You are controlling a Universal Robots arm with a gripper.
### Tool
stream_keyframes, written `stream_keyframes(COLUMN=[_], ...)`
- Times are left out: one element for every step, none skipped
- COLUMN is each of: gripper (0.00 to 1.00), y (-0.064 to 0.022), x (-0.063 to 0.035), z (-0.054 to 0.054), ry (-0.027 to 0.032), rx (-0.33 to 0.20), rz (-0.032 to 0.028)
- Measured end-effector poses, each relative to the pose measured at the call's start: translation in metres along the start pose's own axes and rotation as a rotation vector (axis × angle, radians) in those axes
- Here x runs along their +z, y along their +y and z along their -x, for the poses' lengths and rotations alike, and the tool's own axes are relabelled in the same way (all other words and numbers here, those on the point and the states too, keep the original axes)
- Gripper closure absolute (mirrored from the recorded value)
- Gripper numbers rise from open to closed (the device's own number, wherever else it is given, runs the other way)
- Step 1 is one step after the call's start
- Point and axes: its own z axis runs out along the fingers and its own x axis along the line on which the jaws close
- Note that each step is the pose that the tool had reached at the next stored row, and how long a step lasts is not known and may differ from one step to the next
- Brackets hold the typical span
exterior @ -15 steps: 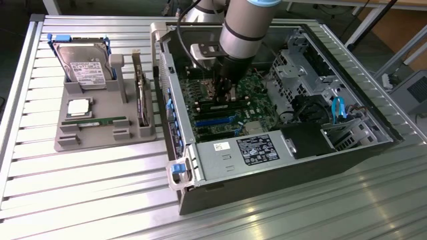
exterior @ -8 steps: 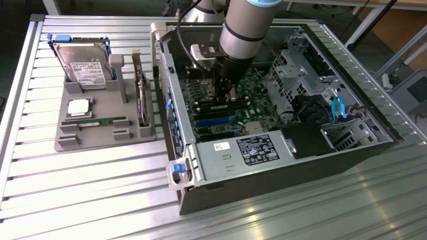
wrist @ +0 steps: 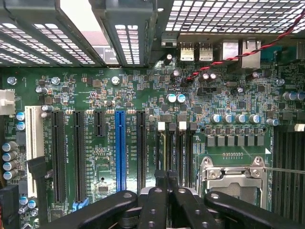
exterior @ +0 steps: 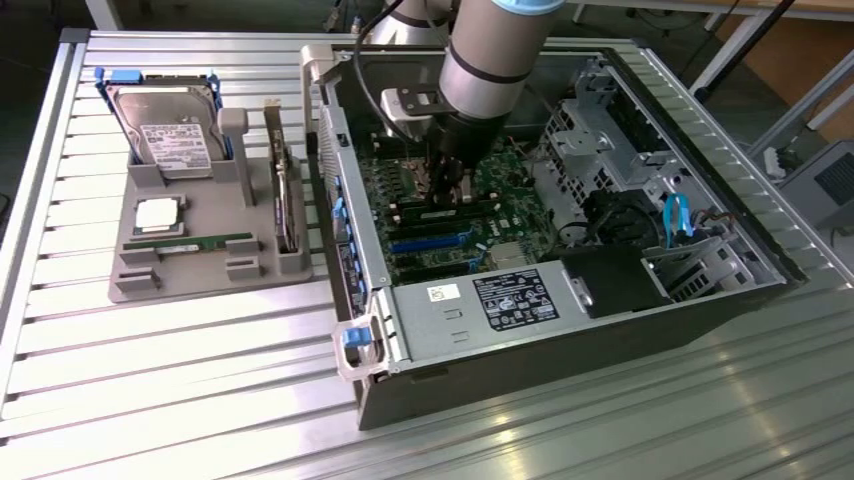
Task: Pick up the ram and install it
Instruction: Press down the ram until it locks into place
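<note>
My tool (wrist: 167, 183), pinched shut, hovers over the board's (wrist: 143, 95) slots; a ram (exterior: 191, 245) lies in the tray (exterior: 214, 275), kept within reach.

I work over a desk (exterior: 160, 400) of ribbed silver aluminium slats that catch a bright, pale glare along the near edge. Beyond its far right corner I see white metal frame legs (exterior: 727, 45), a brown wooden panel (exterior: 801, 60), and a grey floor (exterior: 721, 100). A grey cabinet (exterior: 830, 185) stands off the right edge.
</note>
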Motion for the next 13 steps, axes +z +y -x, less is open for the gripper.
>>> stream_keyframes(gripper=[0.91,0.91,0.91,0.91,0.91,0.91,0.91,0.91,0.91,0.91,0.91,0.91,0.91], y=[0.0000,0.0000,0.0000,0.0000,0.0000,0.0000,0.0000,0.0000,0.0000,0.0000,0.0000,0.0000,-0.0001], x=[0.0002,0.0003,0.0003,0.0003,0.0003,0.0007,0.0007,0.0007,0.0012,0.0011,0.0011,0.0011,0.0012], z=[-0.0001,-0.0003,-0.0004,-0.0004,-0.0004,-0.0006,-0.0006,-0.0006,-0.0009,-0.0009,-0.0009,-0.0009,-0.0009], ry=[-0.0001,0.0000,0.0000,0.0000,0.0000,0.0000,0.0000,0.0000,-0.0002,-0.0001,-0.0001,-0.0001,-0.0001], rx=[0.000,0.000,0.000,0.000,0.000,0.000,0.000,0.000,0.000,0.000,0.000,0.000,0.000], rz=[-0.0001,0.0000,0.0000,0.0000,0.0000,0.0000,0.0000,0.0000,-0.0002,-0.0001,-0.0001,-0.0001,-0.0001])
